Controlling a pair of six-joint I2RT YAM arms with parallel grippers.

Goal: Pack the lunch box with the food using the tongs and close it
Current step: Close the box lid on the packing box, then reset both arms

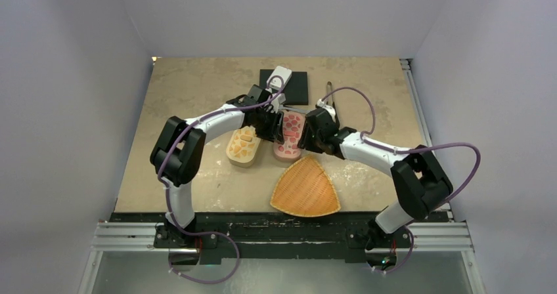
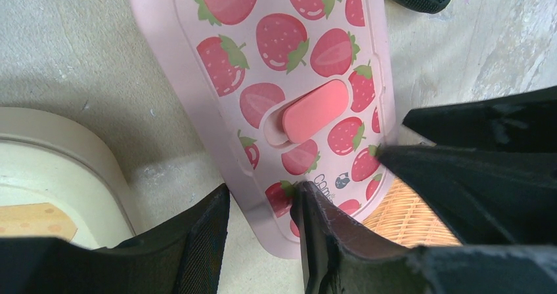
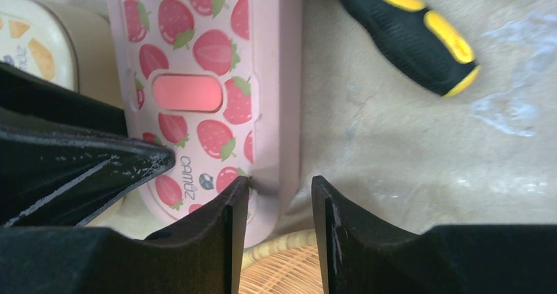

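Observation:
The pink strawberry-print lunch box lies mid-table with its lid on. My left gripper stands open astride the box's near left rim: one finger rests on the lid, the other is beside the box over the table. My right gripper is open astride the near right rim in the same way, its outer finger apart from the box wall. From above, the left gripper and right gripper are at opposite sides of the box. No food is in view.
A cream lunch box with an orange-print lid lies just left of the pink one. A triangular wicker basket sits in front. A yellow-and-black-handled screwdriver lies at the back right. A black mat holds a white object.

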